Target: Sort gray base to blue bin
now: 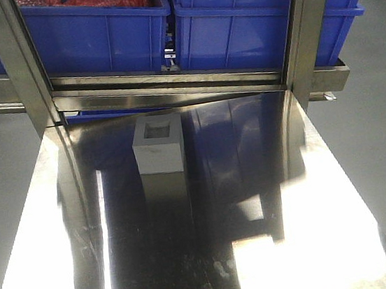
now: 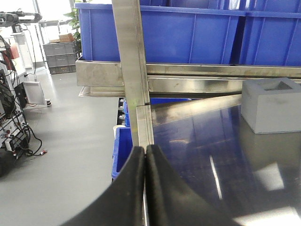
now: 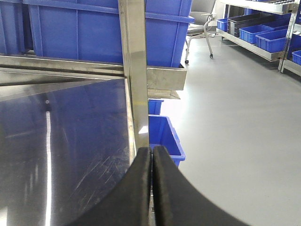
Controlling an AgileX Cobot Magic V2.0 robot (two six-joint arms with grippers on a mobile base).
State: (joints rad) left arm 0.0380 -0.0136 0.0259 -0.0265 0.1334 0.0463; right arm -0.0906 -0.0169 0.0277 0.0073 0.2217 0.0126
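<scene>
Both pairs of jaws sit pressed together, empty. Base (image 1: 158, 145) stands near the bench's (image 1: 213, 255) far edge, left of centre, ahead-right of the left jaws; I judge left arm nearer, bin (image 1: 250, 32) beyond.

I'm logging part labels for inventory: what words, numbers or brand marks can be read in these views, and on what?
None can be read.
gray base: plain, no marking.
blue bins: no label visible.
gray crates in the left wrist background: too small to tell.
</scene>
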